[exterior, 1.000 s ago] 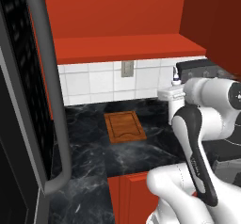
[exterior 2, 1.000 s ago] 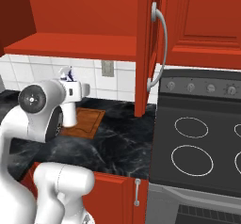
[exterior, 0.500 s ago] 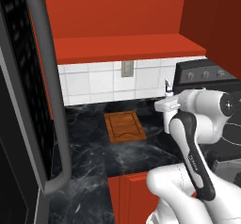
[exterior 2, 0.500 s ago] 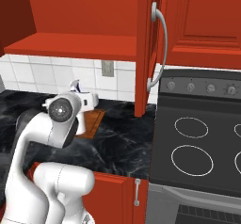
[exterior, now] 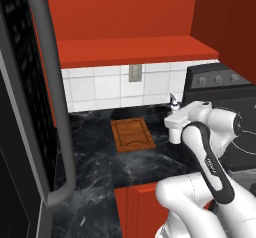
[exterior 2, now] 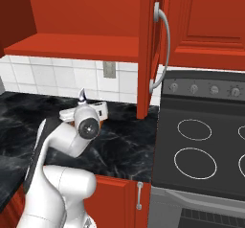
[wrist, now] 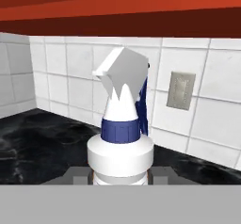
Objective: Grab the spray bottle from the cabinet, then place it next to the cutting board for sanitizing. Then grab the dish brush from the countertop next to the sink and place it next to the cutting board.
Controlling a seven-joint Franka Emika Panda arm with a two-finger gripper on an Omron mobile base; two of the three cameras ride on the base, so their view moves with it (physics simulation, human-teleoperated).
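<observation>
While the gripper (wrist: 121, 173) stays part-closed around the spray bottle (wrist: 121, 133), it holds it upright above the countertop (exterior: 145, 162); the cutting board (exterior: 132, 134) lies just left.

Left base cam sits behind me on my left, looking forward and down over the desk (exterior: 95, 157), cutting board (exterior: 132, 134) mid-frame, my arm rising at lower right. Right base cam is behind me on my right, same forward-down aim, my arm at lower left, stove (exterior 2: 201, 141) on its right side. Both share the desk, tiled wall (exterior 2: 52, 76) and wall outlet (exterior: 135, 73). Hand cam looks along my claw, very near the spray bottle (wrist: 121, 143), facing that tiled wall and outlet.
</observation>
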